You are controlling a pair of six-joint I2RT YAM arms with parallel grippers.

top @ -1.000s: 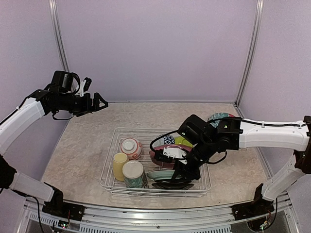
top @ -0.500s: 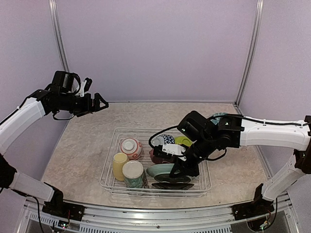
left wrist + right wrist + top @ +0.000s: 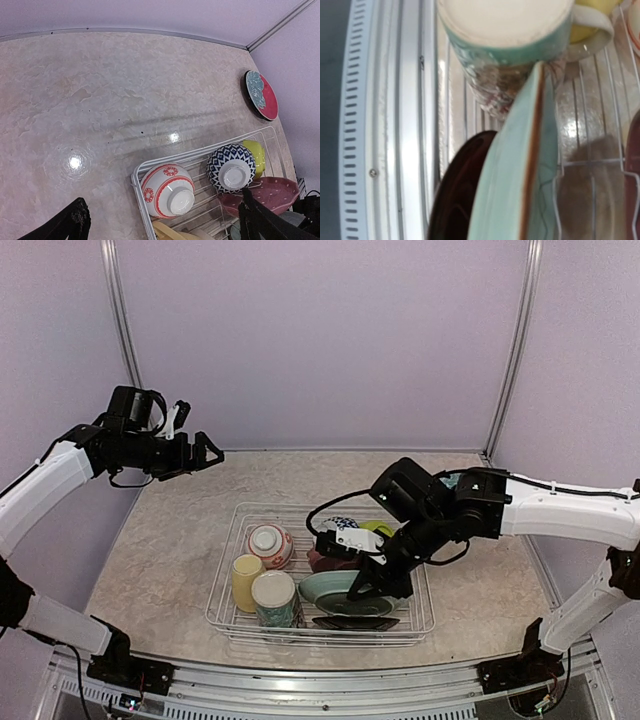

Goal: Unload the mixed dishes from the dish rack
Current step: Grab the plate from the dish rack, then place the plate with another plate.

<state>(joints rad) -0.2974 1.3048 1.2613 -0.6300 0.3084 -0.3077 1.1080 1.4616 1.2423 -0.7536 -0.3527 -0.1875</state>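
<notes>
The wire dish rack holds a red-patterned bowl, a pale yellow mug, a floral cup, a black-and-white bowl, a lime-green bowl, a maroon plate and a black plate. My right gripper is shut on the rim of a teal plate and holds it tilted above the black plate. In the right wrist view the teal plate is edge-on, and my fingers are hidden. My left gripper is open and empty, high over the back left of the table.
A red plate with a teal flower and a black rim lies on the table behind the rack at the right; it also shows in the top view. A metal rail runs along the table's near edge, close to the rack.
My right gripper has risen slightly with the teal plate, tipping it up off the black plate. The left arm has not moved.
</notes>
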